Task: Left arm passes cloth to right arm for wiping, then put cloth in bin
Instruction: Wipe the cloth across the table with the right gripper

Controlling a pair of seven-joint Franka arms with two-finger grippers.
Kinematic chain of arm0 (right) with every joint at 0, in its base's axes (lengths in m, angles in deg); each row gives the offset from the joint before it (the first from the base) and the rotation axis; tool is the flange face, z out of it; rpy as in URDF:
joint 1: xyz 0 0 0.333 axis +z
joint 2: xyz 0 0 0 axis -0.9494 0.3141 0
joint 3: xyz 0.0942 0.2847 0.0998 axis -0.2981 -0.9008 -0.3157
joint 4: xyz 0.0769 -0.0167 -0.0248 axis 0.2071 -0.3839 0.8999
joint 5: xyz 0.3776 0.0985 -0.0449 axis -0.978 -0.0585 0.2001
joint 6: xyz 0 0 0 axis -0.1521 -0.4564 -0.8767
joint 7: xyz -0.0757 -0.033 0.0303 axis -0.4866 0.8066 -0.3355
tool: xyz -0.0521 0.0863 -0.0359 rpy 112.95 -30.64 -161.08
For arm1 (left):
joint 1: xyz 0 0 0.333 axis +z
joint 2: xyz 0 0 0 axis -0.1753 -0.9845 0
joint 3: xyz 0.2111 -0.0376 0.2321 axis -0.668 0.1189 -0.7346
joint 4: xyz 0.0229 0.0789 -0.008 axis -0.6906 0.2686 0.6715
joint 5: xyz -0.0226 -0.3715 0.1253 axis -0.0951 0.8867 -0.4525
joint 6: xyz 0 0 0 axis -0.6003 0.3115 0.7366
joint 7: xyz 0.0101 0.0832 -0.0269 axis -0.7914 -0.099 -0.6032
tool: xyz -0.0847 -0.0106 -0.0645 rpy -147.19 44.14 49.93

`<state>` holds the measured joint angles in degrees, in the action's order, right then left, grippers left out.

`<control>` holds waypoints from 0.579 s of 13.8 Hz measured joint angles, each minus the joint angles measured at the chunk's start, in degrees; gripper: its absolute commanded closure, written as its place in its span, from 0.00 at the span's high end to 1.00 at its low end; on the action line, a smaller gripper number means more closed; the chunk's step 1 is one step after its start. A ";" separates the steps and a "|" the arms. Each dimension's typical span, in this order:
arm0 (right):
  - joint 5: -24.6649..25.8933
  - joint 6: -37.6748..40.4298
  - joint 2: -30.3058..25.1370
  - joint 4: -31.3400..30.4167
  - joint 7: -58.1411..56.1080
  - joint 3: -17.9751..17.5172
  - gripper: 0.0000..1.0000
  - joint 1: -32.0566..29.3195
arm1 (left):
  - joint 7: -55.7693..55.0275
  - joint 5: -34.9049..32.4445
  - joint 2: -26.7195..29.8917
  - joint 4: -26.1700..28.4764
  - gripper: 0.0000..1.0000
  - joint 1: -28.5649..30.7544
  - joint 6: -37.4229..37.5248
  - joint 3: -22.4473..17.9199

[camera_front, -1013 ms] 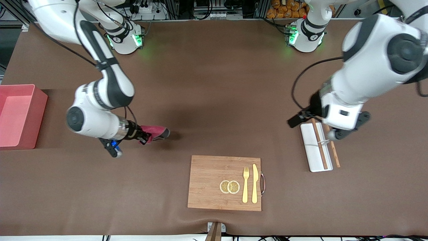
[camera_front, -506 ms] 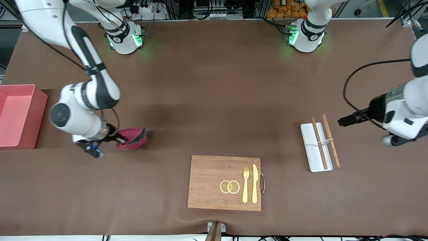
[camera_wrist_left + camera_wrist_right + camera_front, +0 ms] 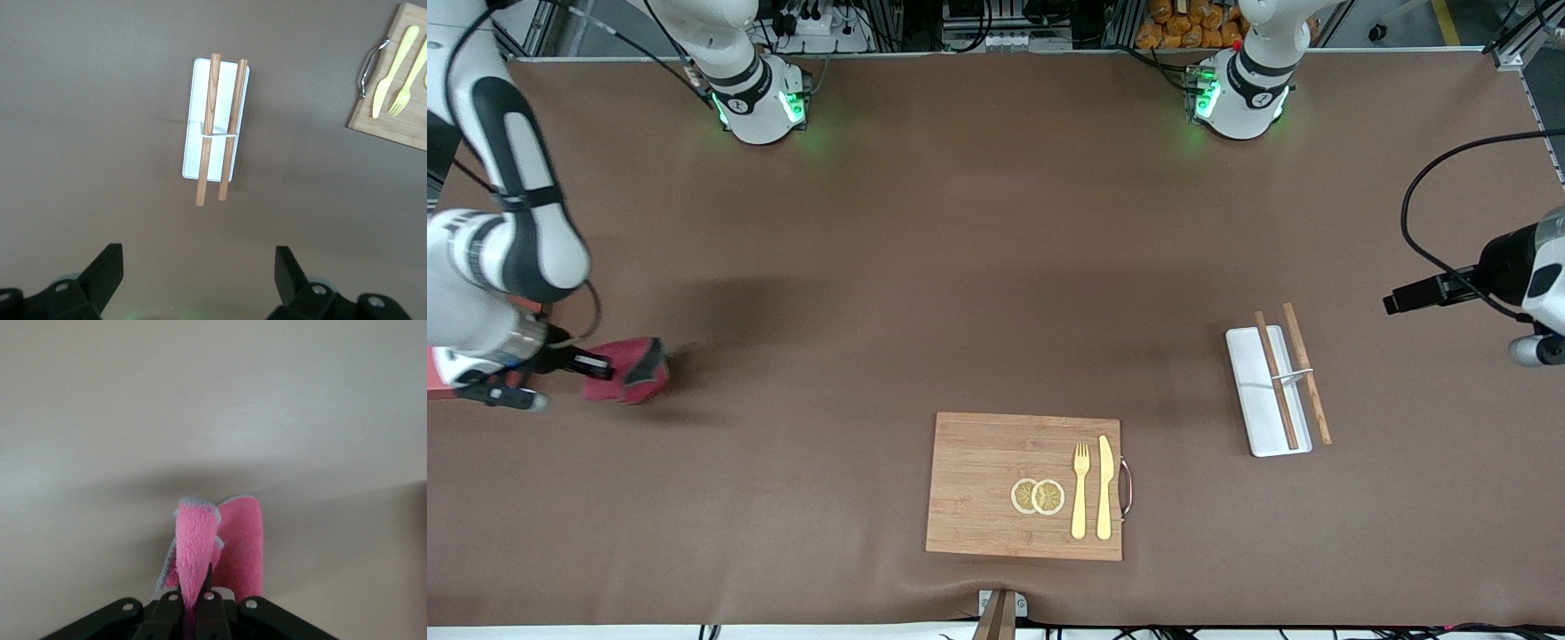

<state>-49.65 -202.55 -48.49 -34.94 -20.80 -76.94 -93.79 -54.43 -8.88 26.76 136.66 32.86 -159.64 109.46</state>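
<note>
Two arms work over one brown table with a smooth matte covering. In the front view, the right arm, white with black joints, reaches to its own end of the table. Its tool is pressed together on the cloth, a soft crimson bundle with a dark grey patch, held just above the table. The bin, pink plastic, shows only as a sliver at the view's edge under that arm. The left arm waits at its own end, and its tool is at the edge of this view. A narrow white tray carries two wooden chopsticks. Nearer the camera lies a rectangular bamboo cutting board with a metal handle, a yellow fork, a yellow knife and two round lemon slices. Metal framing and cables run along the table edge at the arm bases.

In the left wrist view, the left tool hangs with its black fingers spread wide, above bare table near the tray.

In the right wrist view, the right tool pinches a fold of fluffy pink pile with a pale grey hem.
</note>
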 measured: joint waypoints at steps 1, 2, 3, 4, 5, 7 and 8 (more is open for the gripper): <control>0.89 -0.25 -0.01 0.69 -4.00 -0.01 0.00 -1.72 | 0.48 0.00 1.08 0.34 1.00 -0.69 0.31 -0.77; 2.81 -0.30 -0.03 1.66 -6.84 -0.01 0.00 -2.91 | 1.12 0.00 2.42 0.81 1.00 -2.57 0.58 -2.87; 4.71 -0.29 -0.03 2.42 -7.81 -0.02 0.00 -3.44 | 2.26 0.00 3.72 1.26 1.00 -5.31 0.72 -5.93; 5.79 -0.21 -0.03 2.73 -7.92 -0.08 0.00 -3.52 | 3.80 0.00 4.99 1.72 1.00 -8.85 0.91 -9.75; 5.98 -0.03 0.10 2.62 -7.49 -0.38 0.00 -3.46 | 5.03 0.00 6.18 2.15 1.00 -12.47 1.26 -13.57; 6.09 -1.01 1.30 1.96 -4.08 -1.22 0.00 -2.49 | 6.06 0.00 8.45 3.53 1.00 -18.51 1.71 -19.80; 6.12 -3.17 2.20 1.13 -1.23 -1.53 0.00 -1.18 | 6.23 0.01 9.59 4.57 1.00 -20.69 1.72 -22.05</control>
<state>-43.52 -205.72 -46.30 -33.81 -22.03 -78.47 -94.97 -48.19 -8.88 36.35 141.23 12.17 -157.92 87.41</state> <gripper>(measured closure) 0.978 0.000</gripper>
